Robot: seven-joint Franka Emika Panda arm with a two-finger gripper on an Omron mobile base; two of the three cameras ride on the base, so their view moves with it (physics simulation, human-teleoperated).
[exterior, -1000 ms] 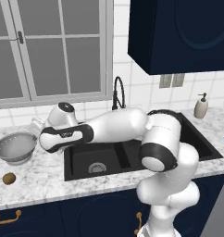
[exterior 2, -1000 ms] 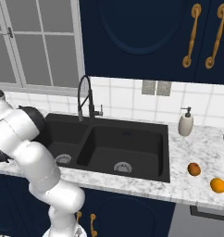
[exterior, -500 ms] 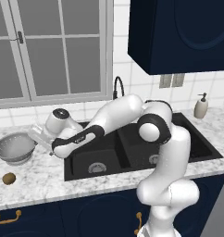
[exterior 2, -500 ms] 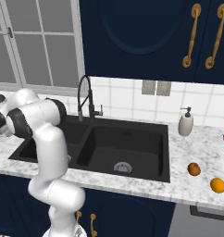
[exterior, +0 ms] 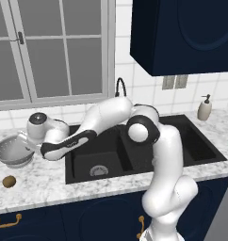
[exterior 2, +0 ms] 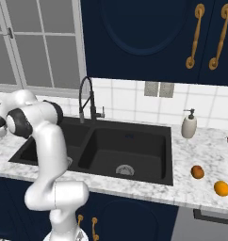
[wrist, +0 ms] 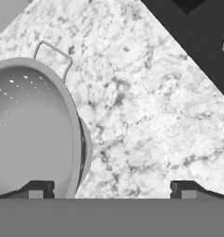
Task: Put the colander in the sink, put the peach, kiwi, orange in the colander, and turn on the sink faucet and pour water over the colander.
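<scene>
Item: we held our two-finger gripper [wrist: 109,190], jaws wide apart and empty, over marbled counter [wrist: 146,115] beside the shiny perforated metal colander [wrist: 30,134], presumably to straddle its rim.

The colander [wrist: 33,129] runs off the hand view's left edge. In the left base view the arm hides the faucet's [exterior: 119,87] lower neck.

Shiny perforated metal colander [wrist: 30,134] sits on polished grey-white marbled counter [wrist: 146,111] beside matte black sink [exterior: 182,141].
</scene>
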